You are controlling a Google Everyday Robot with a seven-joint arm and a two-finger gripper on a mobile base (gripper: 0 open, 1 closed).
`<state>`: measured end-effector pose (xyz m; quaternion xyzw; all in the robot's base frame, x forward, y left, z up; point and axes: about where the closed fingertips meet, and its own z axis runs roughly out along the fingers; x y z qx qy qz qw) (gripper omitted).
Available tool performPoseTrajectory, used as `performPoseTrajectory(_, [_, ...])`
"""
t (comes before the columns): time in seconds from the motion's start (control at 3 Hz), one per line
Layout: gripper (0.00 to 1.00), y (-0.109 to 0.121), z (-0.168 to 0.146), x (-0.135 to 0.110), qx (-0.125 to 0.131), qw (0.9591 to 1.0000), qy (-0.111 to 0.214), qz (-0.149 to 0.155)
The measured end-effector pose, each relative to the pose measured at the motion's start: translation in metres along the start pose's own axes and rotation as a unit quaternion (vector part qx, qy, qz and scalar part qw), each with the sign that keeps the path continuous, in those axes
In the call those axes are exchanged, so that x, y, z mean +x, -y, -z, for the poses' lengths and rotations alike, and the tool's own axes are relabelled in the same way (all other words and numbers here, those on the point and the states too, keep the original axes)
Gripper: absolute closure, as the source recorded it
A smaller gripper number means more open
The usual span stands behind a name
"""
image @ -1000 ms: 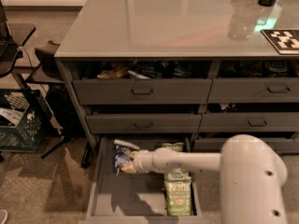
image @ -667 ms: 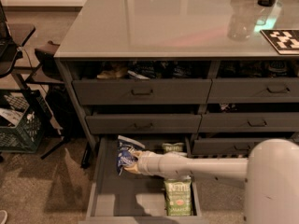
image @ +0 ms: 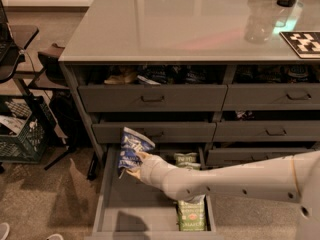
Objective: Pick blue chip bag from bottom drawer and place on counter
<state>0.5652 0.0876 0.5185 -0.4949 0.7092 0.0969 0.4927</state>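
Camera view: pale two-finger gripper [image: 136, 165] clamped on small navy-blue crinkly chip bag [image: 131, 148].
Bag: above dark grey bottom drawer [image: 106, 204], below glossy light-grey counter's [image: 165, 24] front-left corner.
Risk: could snag counter's front edge; thin pinch might slip.

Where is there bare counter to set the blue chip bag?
The counter is bare from its left edge to the middle. Crowded at right rear: clear container, checkered marker. The gripper holds the blue chip bag above the bottom drawer.
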Motion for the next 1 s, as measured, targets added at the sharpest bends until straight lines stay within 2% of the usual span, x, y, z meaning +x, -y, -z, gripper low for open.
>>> performPoseTrajectory(0.33, [1.00, -0.048, 0.023, -0.083, 0.009, 0.9973, 0.020, 0.071])
performPoseTrajectory(0.67, [1.00, -0.065, 0.042, -0.107, 0.020, 0.9957, 0.023, 0.088])
performPoseTrajectory(1.0, [1.00, -0.065, 0.042, -0.107, 0.020, 0.9957, 0.023, 0.088])
